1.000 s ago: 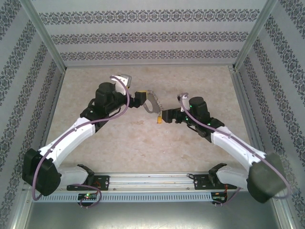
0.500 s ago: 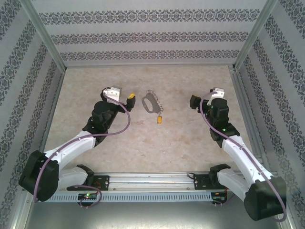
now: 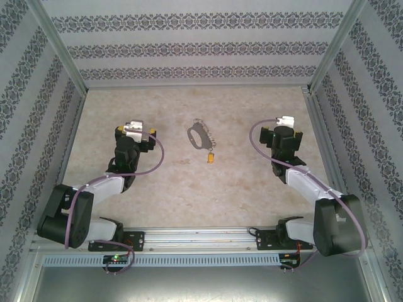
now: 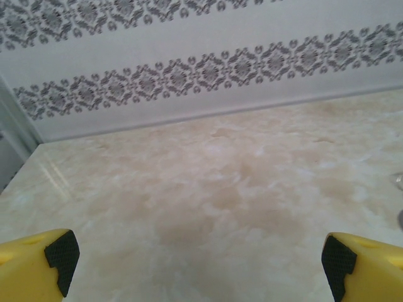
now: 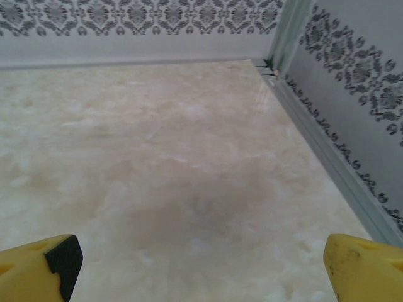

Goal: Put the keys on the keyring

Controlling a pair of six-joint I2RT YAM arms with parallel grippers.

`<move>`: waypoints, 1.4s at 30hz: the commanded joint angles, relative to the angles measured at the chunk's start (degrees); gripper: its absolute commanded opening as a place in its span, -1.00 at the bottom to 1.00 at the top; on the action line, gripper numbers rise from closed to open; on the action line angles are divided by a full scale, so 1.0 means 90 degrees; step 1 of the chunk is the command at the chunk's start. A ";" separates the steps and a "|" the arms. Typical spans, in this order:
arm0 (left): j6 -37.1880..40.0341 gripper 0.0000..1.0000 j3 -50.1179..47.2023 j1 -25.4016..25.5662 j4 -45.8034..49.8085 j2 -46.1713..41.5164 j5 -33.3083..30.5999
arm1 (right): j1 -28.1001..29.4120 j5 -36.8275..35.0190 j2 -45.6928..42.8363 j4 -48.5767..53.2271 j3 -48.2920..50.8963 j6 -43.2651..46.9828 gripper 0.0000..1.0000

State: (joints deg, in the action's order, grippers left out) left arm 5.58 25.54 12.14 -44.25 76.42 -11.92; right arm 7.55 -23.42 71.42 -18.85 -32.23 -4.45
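The keyring, a small grey metal loop, lies flat in the middle of the table. A short chain of little rings runs from it to the tiny yellow-headed key. My left gripper is well to the left of them, pointing at the back wall. In the left wrist view it is open, with bare table between its yellow fingers. My right gripper is equally far to the right. It is open too, with nothing between its fingertips.
The beige marble tabletop is boxed in by patterned walls at the back and both sides. Metal corner posts stand at the far corners. The right wall's base rail runs close beside my right gripper.
Both arms have drawn back from the keyring and key, the left one leftwards and the right one rightwards. Keyring, chain and key stay lying on the table.
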 commanded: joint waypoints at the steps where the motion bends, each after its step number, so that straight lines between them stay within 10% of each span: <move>1: 0.0109 1.00 -0.0244 -0.0207 -0.0682 0.0217 -0.0052 | -0.0121 -0.0406 0.0158 -0.0732 0.0279 0.0384 0.95; 10: -0.0004 1.00 -0.0394 -0.0284 0.0301 -0.0147 -0.0413 | -0.0224 -0.0366 0.0663 -0.1569 0.0647 0.0676 0.95; 20: -0.0038 1.00 -0.1095 -0.0501 -0.2347 0.1299 -0.0187 | -0.0224 0.0721 0.0595 -0.2180 0.1024 0.1148 0.96; 25: -0.0163 1.00 -0.0954 -0.0612 -0.1988 0.1256 -0.0057 | -0.0048 0.0824 0.0245 -0.2625 0.1523 0.0976 0.95; 36: -0.0137 1.00 -0.1322 -0.0698 -0.2721 0.1554 0.0537 | -0.0102 0.1617 0.2217 -0.6508 0.2326 0.0842 0.96; 42: -0.0025 1.00 -0.1231 -0.0726 -0.2753 0.1678 0.0803 | -0.0447 0.2284 0.1893 -0.5024 0.1765 0.0592 0.95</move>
State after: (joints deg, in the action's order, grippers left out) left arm 5.19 13.52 6.61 -66.74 92.27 -7.31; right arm 4.91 -7.18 89.08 -64.20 -13.06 2.85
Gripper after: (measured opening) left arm 0.998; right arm 0.977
